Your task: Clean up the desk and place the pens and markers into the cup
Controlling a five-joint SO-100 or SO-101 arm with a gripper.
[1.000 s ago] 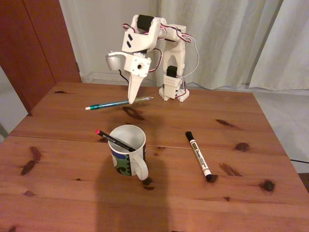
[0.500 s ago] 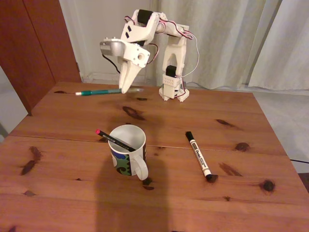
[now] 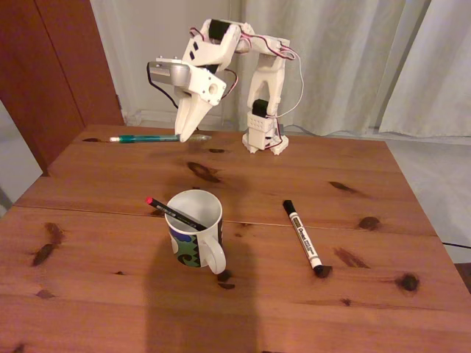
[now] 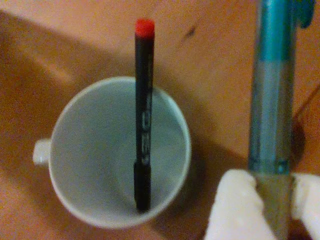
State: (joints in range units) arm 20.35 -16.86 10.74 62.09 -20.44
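Pale pleated curtain point(image 3: 353, 66) is seen across the back. Dark reddish-brown wooden panel point(image 3: 51, 66) is placed left of the curtain; a white wall strip point(image 3: 129, 59) lies between them. Grey floor point(image 3: 438, 176) is seen below the curtain, at right.

Dim warm room light; soft shadows on the desk point(image 3: 309, 309); wrist view blurred.

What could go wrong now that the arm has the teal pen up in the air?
1. The thin teal-green pen is held crosswise near one end, so most of it sticks out sideways; it may tilt or slip from the gripper.
2. Lying level, it could bridge the rim of the white ceramic mug rather than drop in.
3. The black pen with a red end already leans inside and could be knocked.
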